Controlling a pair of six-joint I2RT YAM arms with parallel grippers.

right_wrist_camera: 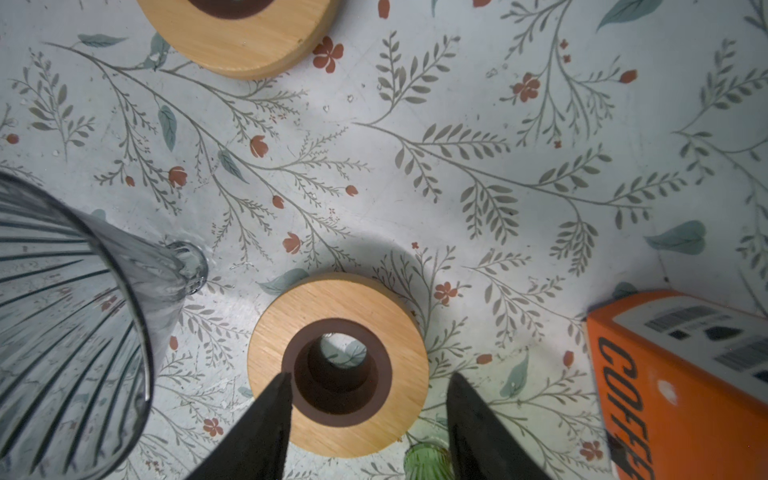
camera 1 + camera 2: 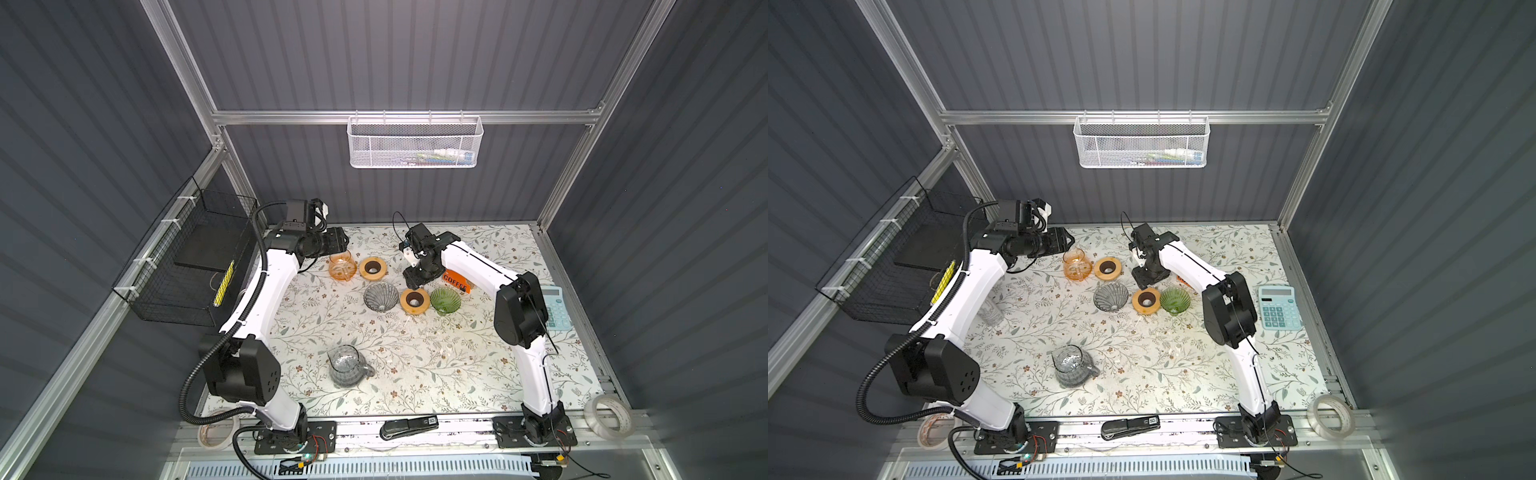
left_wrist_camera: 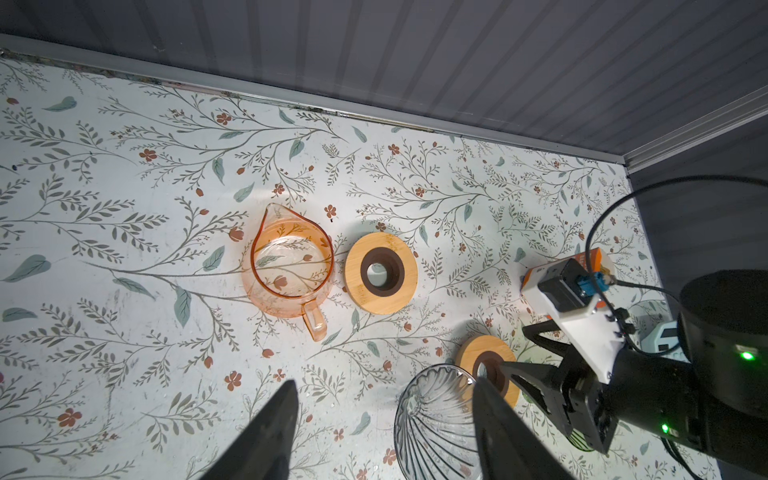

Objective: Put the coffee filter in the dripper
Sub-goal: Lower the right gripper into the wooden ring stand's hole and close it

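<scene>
No loose paper coffee filter shows in any view. It is presumably inside the orange cardboard box marked COFFEE (image 1: 685,374), which lies on the floral counter (image 2: 415,353) near the green ribbed glass dripper (image 2: 445,301). Expect the filter to be light, floppy and easily creased, so pinch one edge gently. Right pincer (image 1: 370,378): spread, empty, above a round wooden ring with dark bore (image 1: 338,365). Left pincer (image 3: 384,382): spread, empty, by the orange-tinted glass pitcher (image 3: 291,262).
</scene>
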